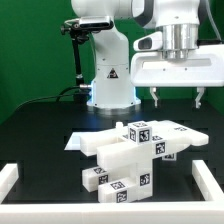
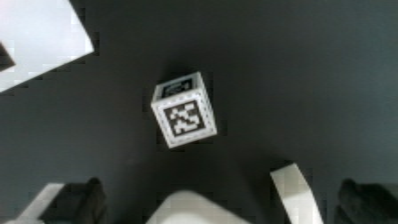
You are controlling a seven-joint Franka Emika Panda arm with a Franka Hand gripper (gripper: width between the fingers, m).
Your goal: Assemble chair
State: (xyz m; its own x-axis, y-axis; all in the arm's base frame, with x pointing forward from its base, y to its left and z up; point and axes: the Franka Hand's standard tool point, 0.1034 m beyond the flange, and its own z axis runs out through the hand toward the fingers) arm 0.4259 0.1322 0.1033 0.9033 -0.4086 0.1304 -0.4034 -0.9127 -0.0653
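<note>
while the arm hangs above the black surface [image 1: 40, 130], the tool [image 1: 177, 98] stands released, its two dark fingertips spread wide with nothing between them, clear above the parts. in the exterior view it sits toward the exterior view's right, under a broad white wrist housing.

the chair [image 1: 135, 150] lies as a cluster of chunky white blocks and slabs near the middle of the surface, below the tool and slightly toward the exterior view's left of it. a flat slab reaches toward the exterior view's left, several tagged blocks are stacked or pressed together at the centre, and smaller tagged pieces sit at the front edge of the heap. how firmly any pieces are joined cannot be told.

every visible marking on the parts is a square black-and-white tag pattern; none carries readable letters. the white robot base [image 1: 108, 75] behind shows a small dark triangular sign, too small to read.

in the wrist view one white block [image 2: 185, 111] lies alone on the dark surface, tilted, with a square tag on its upper face and a smaller dark patch at one end. a white slab corner [image 2: 39, 40] shows at the frame's edge, well apart from it. a low white border rail [image 1: 210, 180] frames the surface.
</note>
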